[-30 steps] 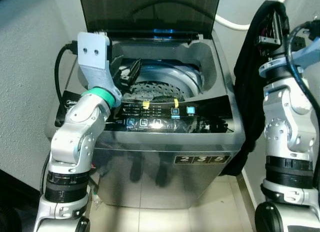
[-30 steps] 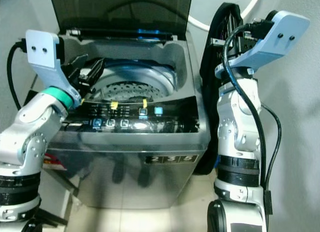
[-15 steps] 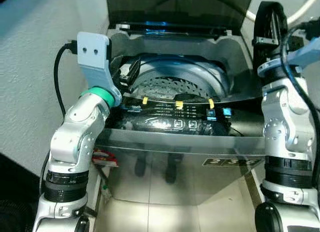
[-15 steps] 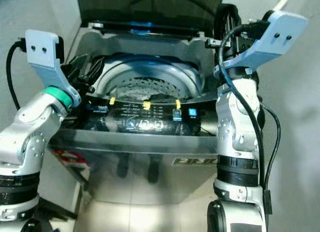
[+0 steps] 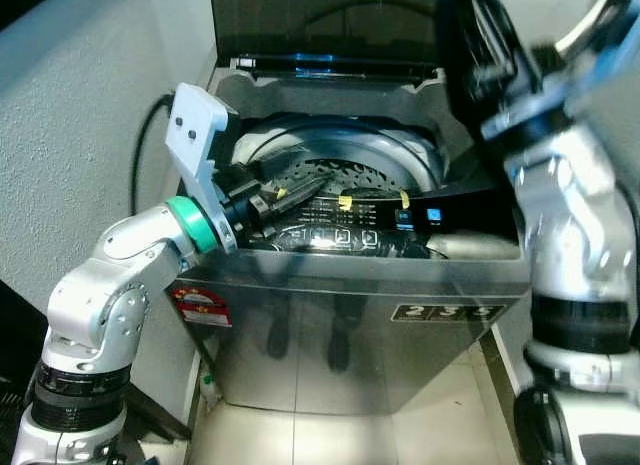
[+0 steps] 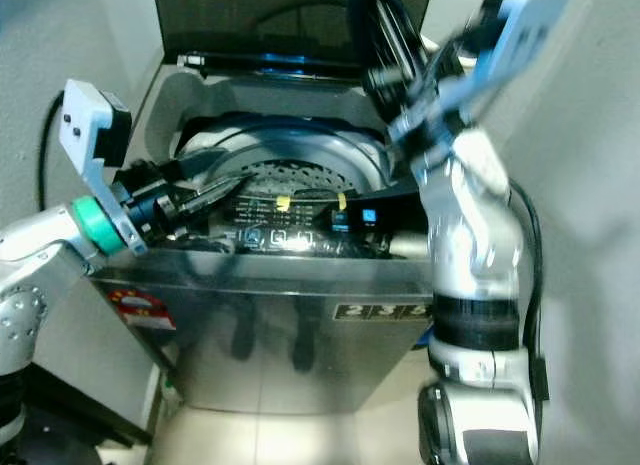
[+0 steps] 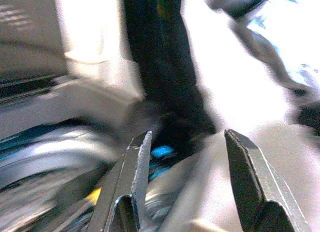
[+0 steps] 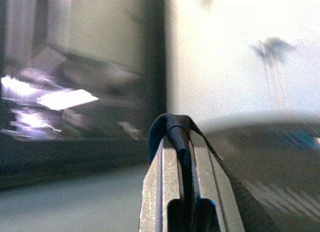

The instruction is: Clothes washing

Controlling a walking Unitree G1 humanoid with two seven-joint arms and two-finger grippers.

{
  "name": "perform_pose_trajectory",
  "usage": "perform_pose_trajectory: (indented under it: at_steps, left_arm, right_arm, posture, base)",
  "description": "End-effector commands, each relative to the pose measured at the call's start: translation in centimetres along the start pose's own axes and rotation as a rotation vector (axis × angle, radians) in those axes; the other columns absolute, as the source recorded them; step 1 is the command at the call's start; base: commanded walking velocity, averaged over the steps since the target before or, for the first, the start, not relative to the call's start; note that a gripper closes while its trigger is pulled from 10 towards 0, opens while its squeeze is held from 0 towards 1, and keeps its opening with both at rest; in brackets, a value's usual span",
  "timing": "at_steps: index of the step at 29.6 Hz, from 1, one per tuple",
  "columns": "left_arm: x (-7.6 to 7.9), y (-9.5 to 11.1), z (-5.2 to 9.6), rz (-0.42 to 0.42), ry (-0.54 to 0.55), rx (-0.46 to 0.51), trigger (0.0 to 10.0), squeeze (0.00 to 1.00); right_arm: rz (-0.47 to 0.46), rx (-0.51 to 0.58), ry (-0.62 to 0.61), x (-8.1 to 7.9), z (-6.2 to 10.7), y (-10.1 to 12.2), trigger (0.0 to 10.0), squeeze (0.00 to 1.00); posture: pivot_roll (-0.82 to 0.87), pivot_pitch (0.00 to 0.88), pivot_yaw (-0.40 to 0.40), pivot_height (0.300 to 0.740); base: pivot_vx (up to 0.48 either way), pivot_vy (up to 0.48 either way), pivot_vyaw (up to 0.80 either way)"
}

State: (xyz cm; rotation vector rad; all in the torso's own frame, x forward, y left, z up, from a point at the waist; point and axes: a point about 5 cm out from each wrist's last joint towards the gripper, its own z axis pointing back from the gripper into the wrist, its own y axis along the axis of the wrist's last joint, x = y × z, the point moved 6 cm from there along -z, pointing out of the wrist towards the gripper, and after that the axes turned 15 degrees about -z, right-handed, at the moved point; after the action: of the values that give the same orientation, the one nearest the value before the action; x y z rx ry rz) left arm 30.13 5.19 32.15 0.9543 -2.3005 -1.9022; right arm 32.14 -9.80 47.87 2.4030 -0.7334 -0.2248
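Note:
The top-load washing machine (image 5: 350, 315) stands with its dark lid (image 5: 320, 20) raised and its perforated drum (image 5: 340, 170) exposed. My left gripper (image 5: 300, 190) reaches across the tub's front left rim just above the control panel (image 5: 350, 235); its fingers (image 7: 135, 162) are open with nothing between them. My right gripper (image 6: 400, 80) is raised over the machine's back right corner, blurred by motion. It is shut on a black garment (image 6: 385, 30), which drapes up in front of the lid. A fold of the dark cloth (image 8: 172, 123) sits clamped between the right fingers.
A rough wall (image 5: 80, 135) runs close along the machine's left side, with a black cable (image 5: 145, 150) by it. Pale floor tiles (image 5: 330, 425) lie in front. A wall also stands close on the right behind my right arm.
The right arm has swung the black garment leftward from beside the machine to above its back right corner. The left gripper has turned and moved toward the tub. The camera has shifted.

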Motion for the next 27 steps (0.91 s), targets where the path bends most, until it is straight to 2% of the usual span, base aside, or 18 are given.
perform_pose_trajectory:
  at_steps: [1,4,5,6,8,10,14,15,17,18,19,21,22,23,24,25,26,27]
  left_arm:
    - [2.2,1.0,-1.2,0.027,-0.145,0.062,10.0,0.00]
    - [2.6,0.9,-1.8,0.014,-0.173,0.069,10.0,0.00]
    - [2.4,0.6,-2.5,-0.011,-0.175,0.066,10.0,0.00]
    - [2.4,0.6,-2.5,-0.011,-0.175,0.066,10.0,0.00]
    - [1.5,0.2,-3.8,-0.051,-0.166,0.069,10.0,0.00]
    - [1.0,0.0,-4.7,-0.056,-0.166,0.077,10.0,0.00]
    - [-1.0,-0.8,-5.8,-0.071,-0.105,0.055,10.0,0.00]
    - [-3.4,-1.5,-5.7,-0.116,0.000,0.008,10.0,0.00]
    - [-3.4,-1.5,-5.7,-0.116,0.000,0.008,10.0,0.00]
    - [-5.6,-1.9,-5.2,-0.157,0.095,-0.030,10.0,0.00]
    - [-5.6,-1.9,-5.2,-0.157,0.095,-0.030,10.0,0.00]
    - [-12.1,-2.1,-2.7,-0.352,0.423,-0.158,10.0,0.00]
    - [-14.7,-1.7,-1.2,-0.442,0.577,-0.212,10.0,0.00]
    - [-14.7,-1.7,-1.2,-0.442,0.577,-0.212,10.0,0.00]
    - [-16.9,-1.1,0.4,-0.520,0.706,-0.251,10.0,0.00]
    - [-16.9,-1.1,0.4,-0.520,0.706,-0.251,10.0,0.00]
    - [-18.9,0.0,2.4,-0.569,0.844,-0.273,10.0,0.00]
    - [-18.9,0.0,2.4,-0.569,0.844,-0.273,10.0,0.00]
  right_arm:
    - [-0.088,0.063,0.108,-1.6,-1.6,2.0,10.0,0.00]
    - [-0.129,0.090,0.161,-2.5,-2.4,3.0,10.0,0.00]
    - [-0.181,0.118,0.227,-3.7,-3.1,4.1,10.0,0.00]
    - [-0.181,0.118,0.227,-3.7,-3.1,4.1,10.0,0.00]
    - [-0.289,0.159,0.358,-6.1,-3.7,6.1,10.0,0.00]
    - [-0.336,0.175,0.403,-7.0,-3.9,7.0,10.0,0.00]
    - [-0.360,0.196,0.409,-7.1,-4.0,8.0,10.0,0.00]
    - [-0.288,0.173,0.334,-5.5,-3.7,7.6,10.0,0.00]
    - [-0.288,0.173,0.334,-5.5,-3.7,7.6,10.0,0.00]
    - [-0.205,0.139,0.250,-3.7,-3.4,6.8,10.0,0.00]
    - [-0.205,0.139,0.250,-3.7,-3.4,6.8,10.0,0.00]
    - [-0.113,0.029,0.073,0.7,-1.6,3.5,10.0,0.00]
    - [-0.090,-0.022,0.029,1.8,-0.8,1.9,10.0,0.00]
    - [-0.090,-0.022,0.029,1.8,-0.8,1.9,10.0,0.00]
    - [-0.071,-0.074,0.003,2.6,-0.1,0.3,10.0,0.00]
    - [-0.071,-0.074,0.003,2.6,-0.1,0.3,10.0,0.00]
    - [-0.023,-0.138,-0.041,3.6,0.5,-2.0,10.0,0.00]
    - [-0.023,-0.138,-0.041,3.6,0.5,-2.0,10.0,0.00]
  posture:
    - [0.03,0.115,0.031,0.740]
    - [0.03,0.114,0.031,0.740]
    - [0.02,0.115,0.028,0.740]
    - [0.02,0.115,0.028,0.740]
    - [0.02,0.117,0.023,0.740]
    - [0.01,0.116,0.019,0.740]
    - [0.00,0.121,0.024,0.740]
    - [-0.01,0.127,0.026,0.740]
    - [-0.01,0.127,0.026,0.740]
    - [-0.01,0.132,0.028,0.740]
    - [-0.01,0.132,0.028,0.740]
    - [0.00,0.143,0.025,0.740]
    - [0.00,0.144,0.025,0.740]
    - [0.00,0.144,0.025,0.740]
    - [0.00,0.147,0.025,0.740]
    - [0.00,0.147,0.025,0.740]
    - [0.01,0.154,0.025,0.740]
    - [0.01,0.154,0.025,0.740]
  base:
    - [0.000,0.000,0.00]
    - [0.000,0.000,0.00]
    - [0.000,0.000,0.00]
    - [0.000,0.000,0.00]
    - [0.000,0.000,0.00]
    - [0.000,0.000,0.00]
    - [0.000,0.000,0.00]
    - [0.000,0.000,0.00]
    - [0.000,0.000,0.00]
    - [0.000,0.000,0.00]
    - [0.000,0.000,0.00]
    - [0.000,0.000,0.00]
    - [0.000,0.000,0.00]
    - [0.000,0.000,0.00]
    - [0.000,0.000,0.00]
    - [0.000,0.000,0.00]
    - [0.000,0.000,0.00]
    - [0.000,0.000,0.00]
